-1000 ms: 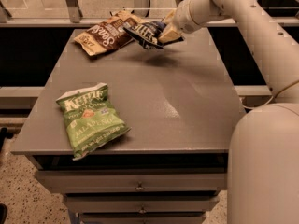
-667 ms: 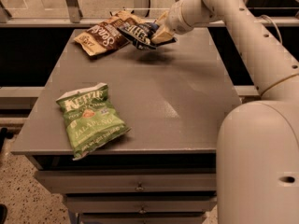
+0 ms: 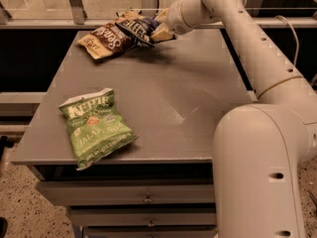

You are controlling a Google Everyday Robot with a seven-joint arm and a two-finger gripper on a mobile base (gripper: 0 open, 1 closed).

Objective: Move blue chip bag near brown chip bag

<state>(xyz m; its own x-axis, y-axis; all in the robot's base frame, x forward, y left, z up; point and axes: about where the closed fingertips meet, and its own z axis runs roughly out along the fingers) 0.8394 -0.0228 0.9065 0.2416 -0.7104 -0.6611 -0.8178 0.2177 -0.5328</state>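
The white, thick-jointed robot arm (image 3: 257, 73) reaches from the near right across the flat grey metal table (image 3: 173, 83) to its far edge. A large green jalapeño chip bag (image 3: 96, 125) lies near the front left corner, well apart from the rest. At the far left corner lies the brown chip bag (image 3: 103, 39), its long axis slanting from near left to far right. The blue chip bag (image 3: 138, 29) lies roughly left to right, its free end pointing left and overlapping the brown one's right end. The tan-fingered gripper (image 3: 160, 32) is opening at its right end.
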